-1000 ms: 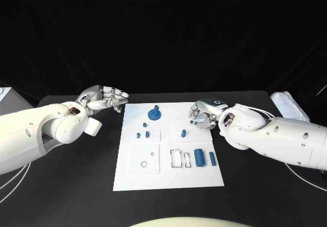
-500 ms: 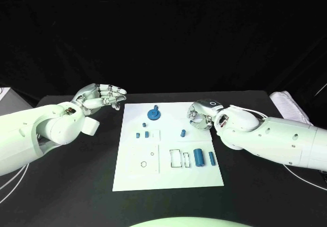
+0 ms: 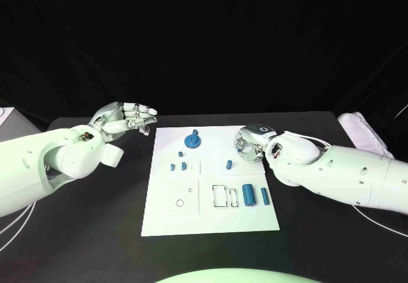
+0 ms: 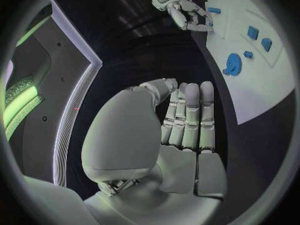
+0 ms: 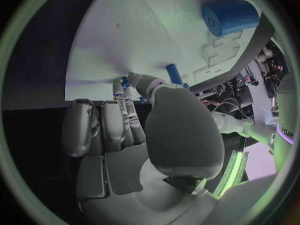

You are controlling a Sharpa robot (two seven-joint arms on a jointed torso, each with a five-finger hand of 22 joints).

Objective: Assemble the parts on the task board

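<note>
Board: the white task board is laid flat in the middle of the black worktop, between the two arms.
Parts: a round blue disc is seen near the board's far edge; small blue pieces are set below it; a short blue peg is placed nearer the right side; a thick blue cylinder and a thin blue rod are laid side by side beside outlined slots in the near right part.
Left hand: the left hand is held above the worktop just off the board's far left corner; its fingers are held straight and close together, thumb bent beside them, and nothing is held.
Right hand: the right hand is held over the board's right edge, near the short peg; its fingers are curled inward, and a small blue piece is seen at their tips.
</note>
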